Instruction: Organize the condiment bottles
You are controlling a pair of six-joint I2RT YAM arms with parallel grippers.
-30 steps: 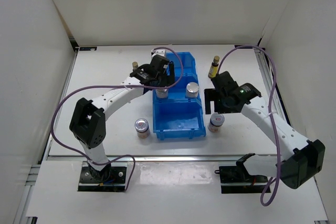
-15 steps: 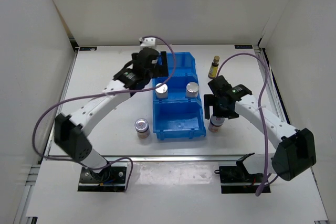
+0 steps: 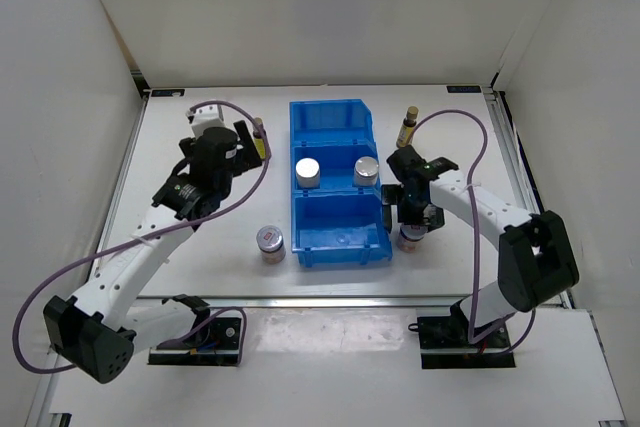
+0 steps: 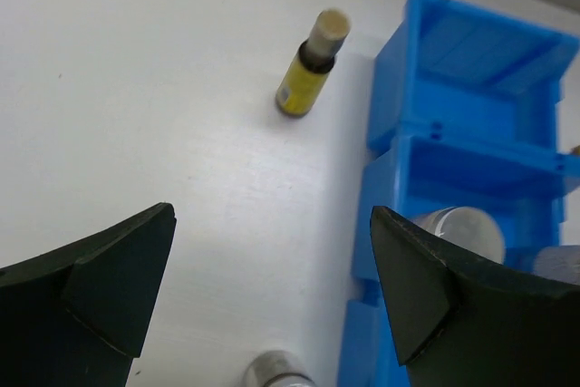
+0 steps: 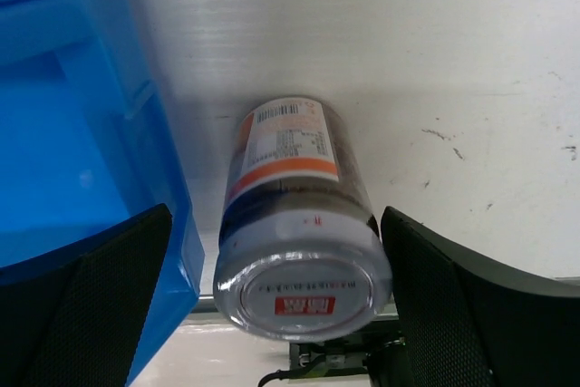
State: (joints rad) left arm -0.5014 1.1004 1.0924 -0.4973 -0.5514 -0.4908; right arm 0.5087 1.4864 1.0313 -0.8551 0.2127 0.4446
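Observation:
Two white cylinders with silver caps [image 3: 308,172] [image 3: 367,170] stand in the middle compartment of the blue bin [image 3: 340,112]. One amber bottle [image 3: 258,131] [image 4: 308,74] stands left of the bin, just ahead of my left gripper [image 3: 240,143] [image 4: 272,287], which is open and empty. The other amber bottle [image 3: 408,125] stands at the back right. A red-marked jar [image 3: 270,239] sits left of the bin's front. My right gripper [image 3: 410,215] [image 5: 276,256] is open, its fingers on either side of the second jar [image 5: 299,224] [image 3: 410,237], right of the bin.
In the left wrist view the bin's wall [image 4: 385,133] lies close on the right, with a silver cap [image 4: 462,228] behind it. The front compartment [image 3: 340,232] holds nothing. White walls enclose the table on three sides.
My left arm has pulled back out of the bin to the left, leaving a white cylinder standing there. My right gripper has come down around the jar beside the bin.

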